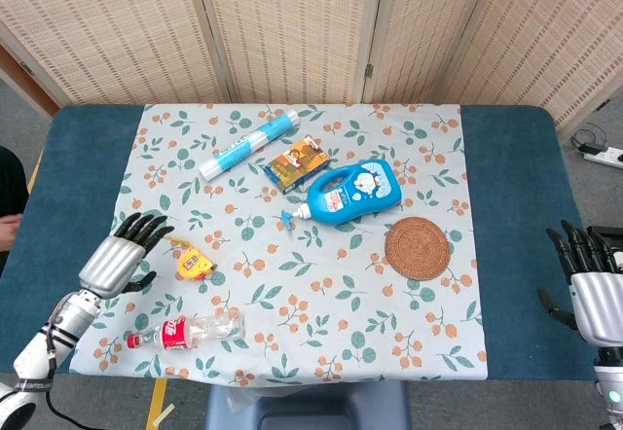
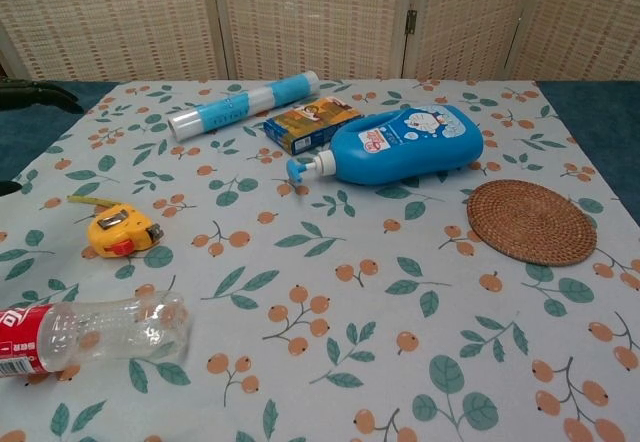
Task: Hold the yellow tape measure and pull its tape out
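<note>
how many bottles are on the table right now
2. The clear plastic bottle with a red label lies on its side at the near left edge of the cloth. The blue pump bottle lies on its side near the middle, beside the woven coaster. None seems hidden.
</note>
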Robot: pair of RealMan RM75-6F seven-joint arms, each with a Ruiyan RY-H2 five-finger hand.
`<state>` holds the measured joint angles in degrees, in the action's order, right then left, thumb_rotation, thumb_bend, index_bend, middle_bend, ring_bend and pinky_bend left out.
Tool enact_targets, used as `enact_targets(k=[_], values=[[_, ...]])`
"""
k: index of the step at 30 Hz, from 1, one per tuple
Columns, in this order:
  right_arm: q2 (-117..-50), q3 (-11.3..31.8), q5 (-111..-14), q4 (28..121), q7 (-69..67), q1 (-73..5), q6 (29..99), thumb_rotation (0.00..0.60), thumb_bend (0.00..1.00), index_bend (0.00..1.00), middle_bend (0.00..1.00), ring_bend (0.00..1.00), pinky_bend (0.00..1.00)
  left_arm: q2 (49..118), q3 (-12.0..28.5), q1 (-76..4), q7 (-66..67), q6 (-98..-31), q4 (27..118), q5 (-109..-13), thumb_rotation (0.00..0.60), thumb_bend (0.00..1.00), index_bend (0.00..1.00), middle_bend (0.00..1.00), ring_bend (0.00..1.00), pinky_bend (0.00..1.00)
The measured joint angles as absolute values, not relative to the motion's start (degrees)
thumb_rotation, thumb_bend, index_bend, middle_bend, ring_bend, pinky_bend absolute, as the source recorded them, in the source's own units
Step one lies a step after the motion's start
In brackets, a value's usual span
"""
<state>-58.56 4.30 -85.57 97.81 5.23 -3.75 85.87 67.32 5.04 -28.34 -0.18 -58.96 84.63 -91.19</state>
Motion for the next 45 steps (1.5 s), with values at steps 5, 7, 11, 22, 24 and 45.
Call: enact_targets(k=[5,7,11,22,24,45], values=[[-58.49,4.09,-85.41,98.06,5.27,-3.41,86.03,0.6,0.35,0.0,0.0,0.01,0.0,69.05,4.2,-33.8,-0.63,-52.28,81.83,-92.41,0.6,0.41,0.16,0.1,0.04,0.0],[-58.51,3.96,-85.27,98.1,5.25,-3.24,86.03,0.6,0.35,0.0,0.0,0.01,0.0,70.19,3.59,-35.84,-0.31,-49.98,80.3,-93.07,0.6,0.41,0.17,0.1,0.04,0.0],[-58.59,3.75,-85.2,98.1,5.09,-2.91,86.21,0.6,0.35,0.0,0.0,0.01,0.0,72.45,2.15,-38.57,0.31,-47.18,77.87,-94.16,0.6,0.41,0.17,0.1,0.04,0.0],[-58.83,3.48,-84.78,97.77,4.71,-2.44,86.13,0.6,0.35,0.0,0.0,0.01,0.0,75.33,0.1,-41.73,2.21,-43.07,74.14,-93.02,0.6,0.41,0.19,0.11,0.04,0.0],[-58.95,3.48,-84.71,97.68,4.67,-2.42,86.05,0.6,0.35,0.0,0.0,0.01,0.0,75.63,-0.08,-42.0,2.19,-42.62,73.31,-92.3,0.6,0.41,0.19,0.11,0.04,0.0],[-59.65,3.62,-84.79,97.31,4.59,-2.44,85.97,0.6,0.35,0.0,0.0,0.01,0.0,73.21,-2.16,-40.79,3.82,-40.64,74.46,-84.97,0.6,0.41,0.2,0.15,0.08,0.0]])
